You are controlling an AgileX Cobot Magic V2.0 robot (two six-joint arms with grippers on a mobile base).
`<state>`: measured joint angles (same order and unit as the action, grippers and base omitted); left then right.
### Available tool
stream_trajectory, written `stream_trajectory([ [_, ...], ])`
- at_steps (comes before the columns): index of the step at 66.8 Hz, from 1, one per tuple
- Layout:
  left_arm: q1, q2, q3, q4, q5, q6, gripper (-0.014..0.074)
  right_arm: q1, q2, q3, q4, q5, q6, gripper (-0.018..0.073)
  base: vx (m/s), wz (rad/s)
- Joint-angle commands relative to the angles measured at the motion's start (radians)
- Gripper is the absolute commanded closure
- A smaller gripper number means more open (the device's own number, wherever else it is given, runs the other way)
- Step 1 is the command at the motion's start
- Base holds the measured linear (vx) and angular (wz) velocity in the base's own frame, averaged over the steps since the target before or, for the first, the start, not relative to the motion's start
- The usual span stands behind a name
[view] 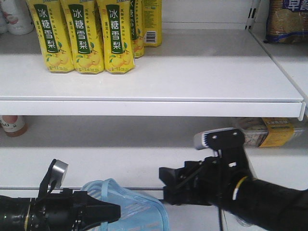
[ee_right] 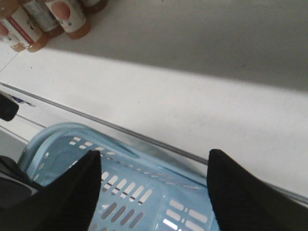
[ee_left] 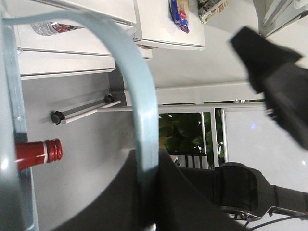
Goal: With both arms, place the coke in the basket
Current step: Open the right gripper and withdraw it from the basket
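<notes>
I've got the basket (view: 144, 209) low in front of the shelf unit, its thin handle (ee_left: 139, 106) pinched in the left gripper (view: 113, 211), jaws pressed together on it per the left wrist cam. Right gripper (ee_right: 154, 192) hangs just above the basket's slotted wall, fingers (ee_right: 72, 192) spread wide w/ nothing between them. Can't identify the coke for sure in any view, so I can't say where it is. A red-capped bottle neck (ee_left: 38, 153) shows beside the basket rim in the left wrist view. Above the basket, upper shelf (view: 192, 91) carries yellow pear-drink bottles (view: 82, 36) at its left end. Small brown-capped bottles (ee_right: 43, 19) stand at the back of the lower shelf.
</notes>
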<state>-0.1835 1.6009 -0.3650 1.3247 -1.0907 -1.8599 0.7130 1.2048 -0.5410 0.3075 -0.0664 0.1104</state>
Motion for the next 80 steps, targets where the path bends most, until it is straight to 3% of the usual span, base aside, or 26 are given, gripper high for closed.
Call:
stream_trajectory([
  [1, -0.003, -0.034, -0.023, -0.081, -0.286, 0.003, 0.0603, -0.078, -0.133, -0.021, -0.017, 0.021, -0.098, 0.0093, 0.0, 0.0],
  [15, -0.003, -0.034, -0.023, -0.081, -0.286, 0.003, 0.0603, -0.296, -0.339, -0.021, -0.033, 0.164, -0.253, 0.0093, 0.0, 0.0],
  [30, -0.003, -0.034, -0.023, -0.081, -0.286, 0.003, 0.0603, -0.557, -0.485, -0.021, -0.147, 0.328, -0.278, 0.0093, 0.0, 0.0],
  [39, -0.003, -0.034, -0.023, -0.081, -0.286, 0.003, 0.0603, -0.661, -0.581, -0.02, -0.198, 0.392, -0.278, 0.0093, 0.0, 0.0],
  [55, -0.003, -0.034, -0.023, -0.081, -0.286, 0.003, 0.0603, -0.701, -0.787, 0.034, -0.205, 0.415, -0.317, 0.0093, 0.0, 0.0],
  [73, -0.003, -0.034, -0.023, -0.081, -0.286, 0.003, 0.0603, -0.701, -1.042, 0.272, -0.201, 0.248, -0.324, 0.0093, 0.0, 0.0],
  [80, -0.003, -0.034, -0.023, -0.082, -0.286, 0.003, 0.0603, -0.701, -1.098, 0.325, -0.193, 0.241, -0.322, 0.0093, 0.0, 0.0],
])
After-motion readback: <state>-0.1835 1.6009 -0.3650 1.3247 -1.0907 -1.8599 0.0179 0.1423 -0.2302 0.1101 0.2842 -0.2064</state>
